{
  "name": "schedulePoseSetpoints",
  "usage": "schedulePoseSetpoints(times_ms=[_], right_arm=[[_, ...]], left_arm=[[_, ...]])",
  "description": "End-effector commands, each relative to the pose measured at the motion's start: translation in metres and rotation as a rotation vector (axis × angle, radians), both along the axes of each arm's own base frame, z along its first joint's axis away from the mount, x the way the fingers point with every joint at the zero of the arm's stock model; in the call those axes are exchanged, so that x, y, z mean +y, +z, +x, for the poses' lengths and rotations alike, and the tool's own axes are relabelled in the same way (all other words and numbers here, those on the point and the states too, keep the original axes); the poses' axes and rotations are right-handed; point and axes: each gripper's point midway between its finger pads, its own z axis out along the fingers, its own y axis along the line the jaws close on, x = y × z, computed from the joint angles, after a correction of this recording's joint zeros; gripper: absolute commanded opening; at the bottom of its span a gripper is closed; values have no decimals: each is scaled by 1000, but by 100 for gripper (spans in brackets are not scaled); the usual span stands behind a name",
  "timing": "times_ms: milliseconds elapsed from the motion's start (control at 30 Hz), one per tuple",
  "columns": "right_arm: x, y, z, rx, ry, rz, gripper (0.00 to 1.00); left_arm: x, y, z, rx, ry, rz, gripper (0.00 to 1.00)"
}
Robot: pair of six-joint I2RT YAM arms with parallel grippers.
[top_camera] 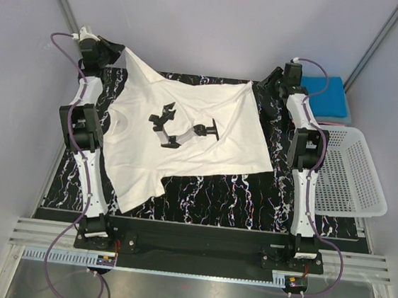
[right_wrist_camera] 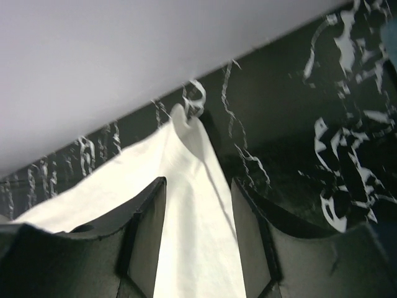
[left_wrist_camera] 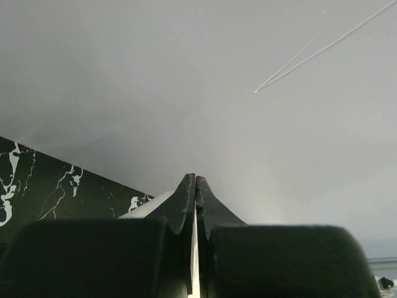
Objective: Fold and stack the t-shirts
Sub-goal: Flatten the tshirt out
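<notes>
The white t-shirt [top_camera: 210, 114] lies spread on the black marbled table [top_camera: 208, 193], with its black chest print [top_camera: 180, 127] facing up. My left gripper [top_camera: 117, 49] is at the shirt's far left corner. In the left wrist view it [left_wrist_camera: 196, 180] is shut on a thin edge of white cloth [left_wrist_camera: 146, 208]. My right gripper [top_camera: 268, 85] is at the shirt's far right corner. In the right wrist view it [right_wrist_camera: 198, 181] is open, with the shirt's corner [right_wrist_camera: 192, 236] lying beyond the fingertips. A folded bright blue t-shirt [top_camera: 326, 95] sits at the back right. The red t-shirt is out of view.
A white plastic lattice basket [top_camera: 350, 172] stands on the table at its right edge, beside the right arm. Grey walls close in the back and both sides. The shirt's near sleeve [top_camera: 137, 192] reaches toward the front left.
</notes>
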Motion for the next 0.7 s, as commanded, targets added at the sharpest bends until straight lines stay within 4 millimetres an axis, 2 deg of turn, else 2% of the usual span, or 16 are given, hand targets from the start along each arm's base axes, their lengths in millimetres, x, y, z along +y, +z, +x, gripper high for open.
schedulePoseSetpoints(times_ms=[0, 100, 167, 200, 233, 267, 300, 367, 400, 433, 467, 500, 533, 567, 600, 667], right_arm=[[10, 36, 26, -147, -4, 58, 54], [19, 34, 25, -140, 31, 80, 54], [17, 30, 15, -80, 23, 69, 54], [14, 37, 8, -62, 11, 48, 54], [16, 37, 0, -33, 15, 37, 54], [13, 66, -7, -63, 16, 14, 54], [10, 56, -20, -8, 12, -1, 54], [7, 71, -35, 15, 0, -25, 54], [3, 88, -48, 22, -15, -41, 54], [-1, 87, -63, 79, -30, -56, 53], [-2, 90, -75, 112, -47, -64, 52], [-5, 96, -91, 147, -73, -64, 50], [-5, 90, -109, 209, -69, -68, 49], [-4, 104, -121, 210, -63, -60, 48], [-2, 85, -140, 284, -52, -51, 47], [-1, 82, -159, 321, -44, -40, 47]], left_arm=[[-5, 19, 1, -81, -15, 16, 0], [-9, 7, -2, -53, -31, 3, 0], [-9, 0, -4, -27, -35, 8, 0], [-10, -6, -6, 10, -36, 5, 4], [-8, -11, -7, 37, -27, 14, 14], [-6, -18, -13, 101, -6, 10, 37], [-3, -20, -17, 132, 11, 16, 49], [-2, -28, -28, 198, 36, 36, 62], [-3, -20, -38, 208, 43, 38, 70], [-3, -23, -45, 229, 54, -2, 83], [-4, -46, -57, 298, 69, -29, 86], [-4, -51, -70, 359, 100, -47, 87], [-7, -58, -78, 397, 102, -68, 88], [-19, -69, -93, 438, 84, -78, 88], [-26, -71, -100, 445, 72, -86, 89], [-41, -74, -123, 467, 72, -106, 89]])
